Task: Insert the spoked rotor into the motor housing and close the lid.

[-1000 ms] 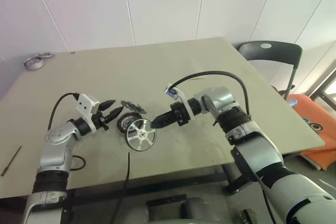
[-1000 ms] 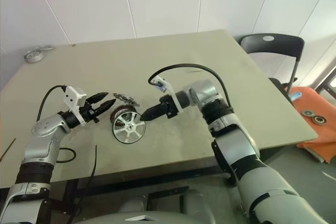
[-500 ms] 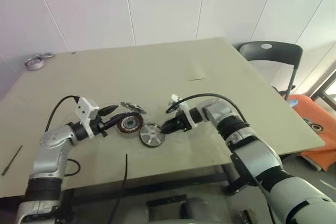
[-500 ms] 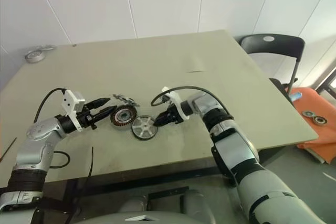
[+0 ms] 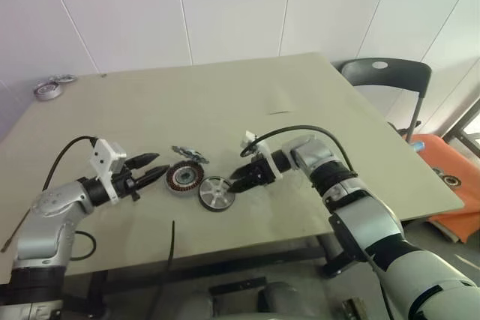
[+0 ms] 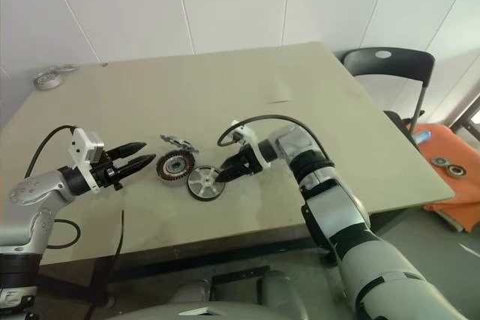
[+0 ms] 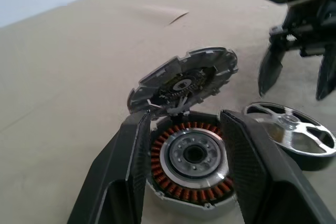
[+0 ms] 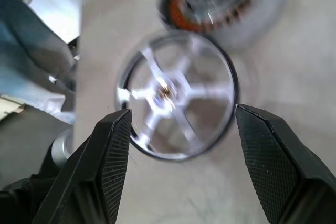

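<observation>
The motor housing [image 5: 184,177], with its ring of copper windings around a silver centre, sits open near the table's front. Its lid [image 5: 189,154], a grey-green toothed disc, stands tilted up at the housing's far edge. The spoked rotor [image 5: 216,192] lies flat on the table just right of the housing. My right gripper [image 5: 238,180] is open at the rotor's right edge, its fingers [image 8: 113,150] spread less wide than the disc and holding nothing. My left gripper [image 5: 150,169] is open and empty, a short way left of the housing and pointing at it.
Round metal parts [image 5: 49,89] lie at the table's far left corner. A black chair [image 5: 386,73] stands past the right edge, with an orange object [image 5: 442,177] on the floor beyond. A black cable [image 5: 169,241] hangs over the front edge.
My right gripper lowered the rotor, set it flat beside the housing, opened and let go. My left gripper drew back to the left, away from the housing.
</observation>
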